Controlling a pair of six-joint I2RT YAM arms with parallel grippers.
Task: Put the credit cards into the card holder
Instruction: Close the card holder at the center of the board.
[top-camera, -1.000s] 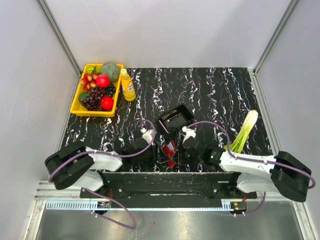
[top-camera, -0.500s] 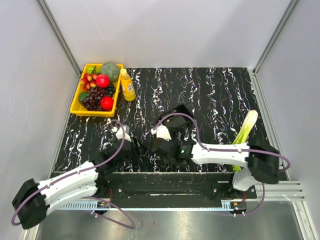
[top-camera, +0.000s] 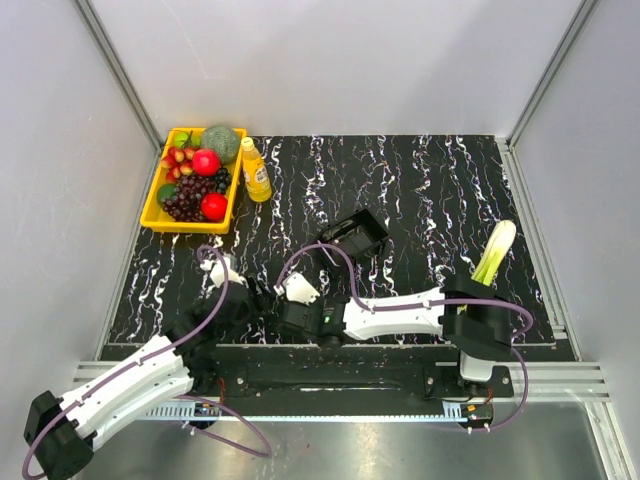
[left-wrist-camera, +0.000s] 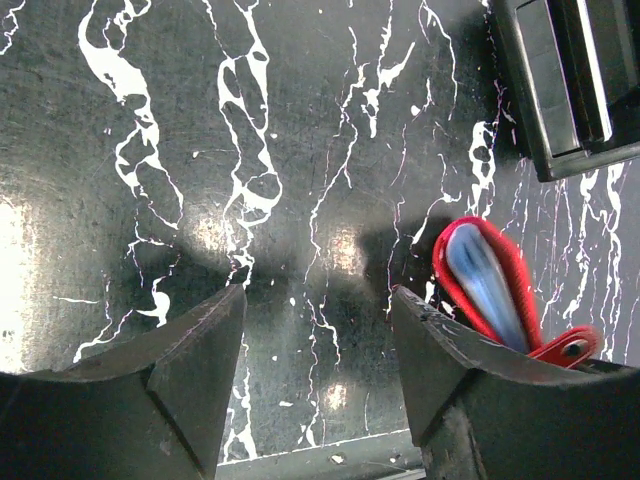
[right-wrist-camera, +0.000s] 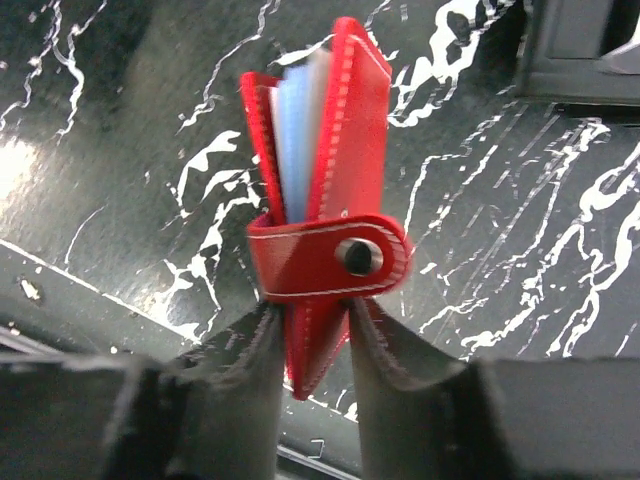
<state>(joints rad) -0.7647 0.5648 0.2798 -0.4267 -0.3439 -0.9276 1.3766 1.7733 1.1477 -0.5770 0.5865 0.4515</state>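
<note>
My right gripper (right-wrist-camera: 318, 350) is shut on the lower edge of the red card holder (right-wrist-camera: 355, 130), which it holds on edge just above the black marbled table, its snap strap unfastened. Pale blue credit cards (right-wrist-camera: 295, 130) sit between its two panels. In the top view the right gripper (top-camera: 292, 318) is at the front left of the table and hides the holder. My left gripper (left-wrist-camera: 315, 340) is open and empty, just left of the holder (left-wrist-camera: 517, 285) and its cards (left-wrist-camera: 485, 280). In the top view the left gripper (top-camera: 248, 303) is close beside the right one.
A black box-like tray (top-camera: 352, 235) lies behind the grippers, also in the left wrist view (left-wrist-camera: 570, 80). A yellow basket (top-camera: 150, 212) of fruit and a yellow bottle (top-camera: 255, 170) stand at the back left. A leek (top-camera: 495, 250) lies at the right. The table's front edge is just below both grippers.
My right gripper has swung left along the front edge with the card holder in it. My left arm has drawn back to the left and its gripper has moved left too.
</note>
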